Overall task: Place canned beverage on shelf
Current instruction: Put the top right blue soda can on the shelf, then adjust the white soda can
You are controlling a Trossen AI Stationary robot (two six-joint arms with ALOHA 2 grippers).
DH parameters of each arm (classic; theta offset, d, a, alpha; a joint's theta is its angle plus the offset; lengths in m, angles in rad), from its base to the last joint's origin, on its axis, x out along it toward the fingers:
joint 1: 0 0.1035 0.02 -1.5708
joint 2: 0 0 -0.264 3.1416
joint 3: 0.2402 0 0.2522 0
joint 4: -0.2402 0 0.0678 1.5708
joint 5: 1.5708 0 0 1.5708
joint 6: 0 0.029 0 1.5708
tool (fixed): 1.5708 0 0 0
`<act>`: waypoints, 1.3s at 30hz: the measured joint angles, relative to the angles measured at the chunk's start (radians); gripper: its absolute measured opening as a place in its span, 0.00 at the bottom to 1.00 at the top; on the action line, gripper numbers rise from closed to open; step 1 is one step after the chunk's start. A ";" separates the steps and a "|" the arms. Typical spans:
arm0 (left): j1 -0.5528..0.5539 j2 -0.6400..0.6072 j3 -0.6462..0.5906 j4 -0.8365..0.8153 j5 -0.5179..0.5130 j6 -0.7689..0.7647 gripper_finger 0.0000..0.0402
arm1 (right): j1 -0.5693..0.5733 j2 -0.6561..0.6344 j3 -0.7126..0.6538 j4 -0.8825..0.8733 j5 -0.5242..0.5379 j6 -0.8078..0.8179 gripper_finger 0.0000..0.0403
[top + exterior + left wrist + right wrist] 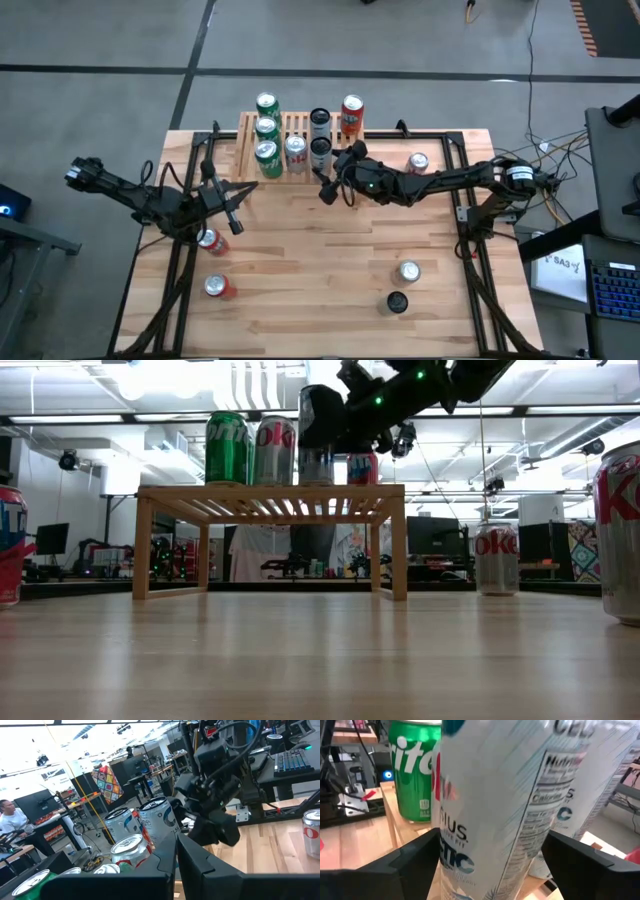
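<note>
The shelf [290, 140] is a low slatted light-wood rack at the table's far edge, seen from the side in the low view [270, 495]. Three green cans [267, 130], a silver can [296, 150], two white cans and a red can [352, 115] stand on it. My right gripper [335, 170] reaches in level from the table's right and is open. Its fingers stand close on either side of the nearer white can [490, 795], which stands on its base on the shelf top [318, 465]. My left gripper [235, 215] waits shut above the table's left part.
Loose cans stand on the table: red ones at the left [208, 240] [215, 287], a silver one behind my right arm [418, 160], and a silver one [408, 270] and a black one [397, 300] near the front right. A metal frame rims the table.
</note>
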 joint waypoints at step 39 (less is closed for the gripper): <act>0.012 0.267 0.085 0.128 0.001 -0.032 0.00 | 0.222 -0.420 0.001 -0.296 -0.005 -0.011 0.81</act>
